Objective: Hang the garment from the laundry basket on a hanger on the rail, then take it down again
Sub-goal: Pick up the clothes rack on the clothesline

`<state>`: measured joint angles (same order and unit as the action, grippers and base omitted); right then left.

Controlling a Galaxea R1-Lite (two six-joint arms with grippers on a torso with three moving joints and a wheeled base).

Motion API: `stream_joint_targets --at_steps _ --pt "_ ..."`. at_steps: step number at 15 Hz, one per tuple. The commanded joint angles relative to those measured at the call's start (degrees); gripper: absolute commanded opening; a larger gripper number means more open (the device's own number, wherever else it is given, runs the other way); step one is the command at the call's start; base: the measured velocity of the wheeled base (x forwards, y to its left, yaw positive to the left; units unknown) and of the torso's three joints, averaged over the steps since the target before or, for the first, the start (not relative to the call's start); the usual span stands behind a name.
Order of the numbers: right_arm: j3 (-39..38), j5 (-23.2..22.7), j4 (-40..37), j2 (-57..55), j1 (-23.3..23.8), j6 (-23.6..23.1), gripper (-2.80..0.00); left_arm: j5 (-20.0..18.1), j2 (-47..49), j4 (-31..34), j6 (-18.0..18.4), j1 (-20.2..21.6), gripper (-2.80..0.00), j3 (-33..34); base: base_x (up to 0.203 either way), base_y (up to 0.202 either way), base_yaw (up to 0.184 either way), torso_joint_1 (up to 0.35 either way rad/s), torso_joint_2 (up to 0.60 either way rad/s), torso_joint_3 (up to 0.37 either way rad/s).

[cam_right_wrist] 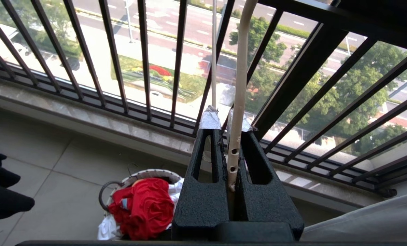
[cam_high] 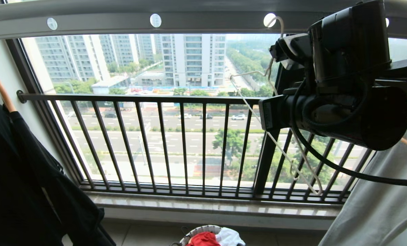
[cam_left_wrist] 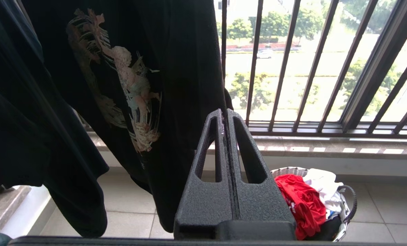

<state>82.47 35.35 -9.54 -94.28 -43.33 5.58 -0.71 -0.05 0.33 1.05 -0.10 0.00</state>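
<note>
- The right gripper (cam_right_wrist: 231, 131) has its black fingers clamped on the thin whitish wire hanger (cam_right_wrist: 239, 102), which hooks into the pale grey holed rail (cam_high: 190, 20).
- The left gripper (cam_left_wrist: 226, 118) is pressed together, empty.
- The small round white-rimmed laundry basket (cam_right_wrist: 155, 172) holds the crumpled red T-shirt (cam_right_wrist: 145, 205), far below the fingers.

red garment (cam_right_wrist: 145, 205) crumpled in laundry basket (cam_right_wrist: 128, 179), hanger (cam_high: 285, 153) seemingly hooked on rail (cam_high: 190, 20)

I am on a high-rise home's laundry balcony. A drying rail (cam_high: 190, 20) runs overhead, a black T-shirt (cam_left_wrist: 128, 85) hangs beside me, and a laundry basket (cam_left_wrist: 343, 201) sits on the tiled floor (cam_left_wrist: 388, 208). Through the barred window railing (cam_high: 155, 143) I see apartment towers (cam_high: 193, 58) and a wide road (cam_high: 176, 136) far below.
</note>
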Motion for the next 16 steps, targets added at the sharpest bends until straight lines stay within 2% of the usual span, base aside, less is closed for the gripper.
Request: stream_joint_targets --at_steps 1,16 --pt "-1.0 0.2 0.0 2.0 0.0 0.0 -2.80 0.0 0.0 -0.1 0.0 0.0 -2.80 0.0 0.000 0.000 0.000 0.000 0.00 0.000" --pt "-1.1 3.8 -0.1 9.7 -3.9 -4.4 -2.80 0.0 0.0 0.0 0.0 0.0 -2.80 0.0 0.000 0.000 0.000 0.000 0.00 0.000"
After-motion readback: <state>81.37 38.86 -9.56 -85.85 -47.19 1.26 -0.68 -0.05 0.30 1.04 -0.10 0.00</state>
